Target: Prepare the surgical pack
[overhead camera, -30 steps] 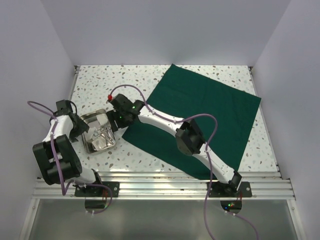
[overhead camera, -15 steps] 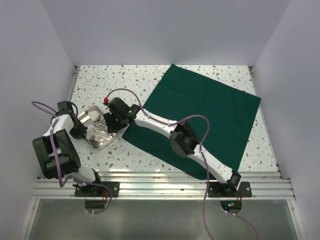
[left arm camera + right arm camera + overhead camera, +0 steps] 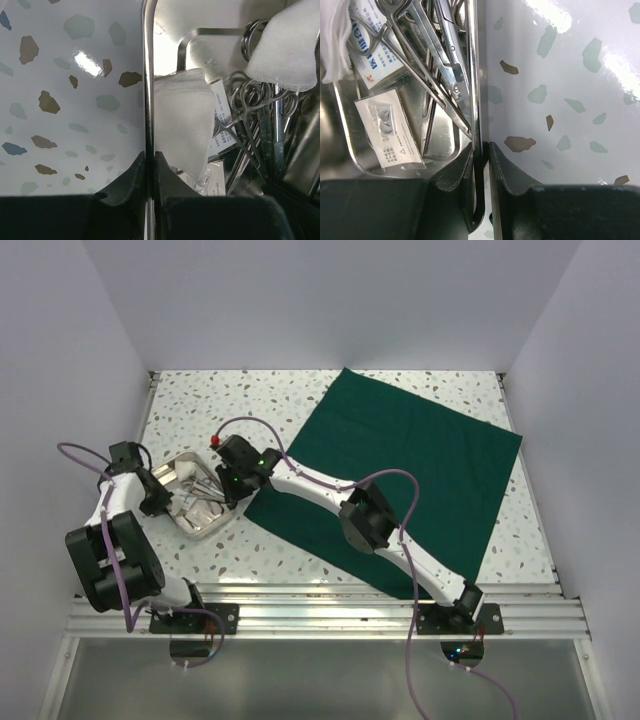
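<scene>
The shiny steel tray [image 3: 205, 523] lies on the speckled table left of the dark green cloth [image 3: 410, 465], which is spread flat. My left gripper [image 3: 160, 496] is shut on the tray's left rim [image 3: 147, 75], one black finger on each side of the thin edge [image 3: 149, 154]. My right gripper [image 3: 230, 490] is closed round the opposite rim [image 3: 476, 75], its fingers pinching the rim [image 3: 481, 147]. Inside the tray lie white gauze squares [image 3: 181, 120], silver scissors and forceps [image 3: 255, 117] [image 3: 437, 65] and small printed packets [image 3: 387, 127].
White walls close in the table on the left, back and right. The right arm [image 3: 350, 505] stretches across the cloth's near left corner. An aluminium rail [image 3: 320, 605] runs along the near edge by the arm bases.
Both grippers have closed onto the tray's opposite rims. The tray has turned a little and shifted slightly left and away between them.
</scene>
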Controlling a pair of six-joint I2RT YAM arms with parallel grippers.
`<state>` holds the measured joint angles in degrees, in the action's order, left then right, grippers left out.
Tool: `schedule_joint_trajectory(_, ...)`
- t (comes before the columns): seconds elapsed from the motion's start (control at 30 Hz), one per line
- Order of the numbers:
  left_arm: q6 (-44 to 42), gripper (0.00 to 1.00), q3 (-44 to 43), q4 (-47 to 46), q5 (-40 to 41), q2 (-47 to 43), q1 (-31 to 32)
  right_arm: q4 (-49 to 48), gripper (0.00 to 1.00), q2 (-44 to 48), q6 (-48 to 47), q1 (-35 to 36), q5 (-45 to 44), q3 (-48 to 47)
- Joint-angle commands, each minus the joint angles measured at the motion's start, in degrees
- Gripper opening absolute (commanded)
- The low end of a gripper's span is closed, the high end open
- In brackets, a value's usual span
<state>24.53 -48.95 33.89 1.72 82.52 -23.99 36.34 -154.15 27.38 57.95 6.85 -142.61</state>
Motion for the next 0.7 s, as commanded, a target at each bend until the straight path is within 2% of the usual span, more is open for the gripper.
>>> schedule_joint_trajectory(0.0, 1.1, 0.0, -1.9, -1.0, -6.9, -3.5, 0.3, 0.0, 0.0, 3.7, 1.0, 1.1, 1.3, -0.2)
schedule_joint_trajectory(0.23, 1.8, 0.0, -6.4, -0.4, -10.9, -5.4, 1.9, 1.7, 0.0, 8.7, 0.2, 0.8, -1.4, 2.7)
schedule_joint_trajectory(0.37, 4.1, 0.0, -9.1, -0.5, -10.9, -6.4, 6.3, 2.3, 0.0, 10.7, 0.0, 0.6, -2.8, 2.9)
schedule_joint_trajectory(0.67, 5.4, 0.0, -13.0, -0.7, -12.3, -3.8, 10.4, 4.0, 0.0, 16.9, -1.1, -0.3, -4.3, 6.6)
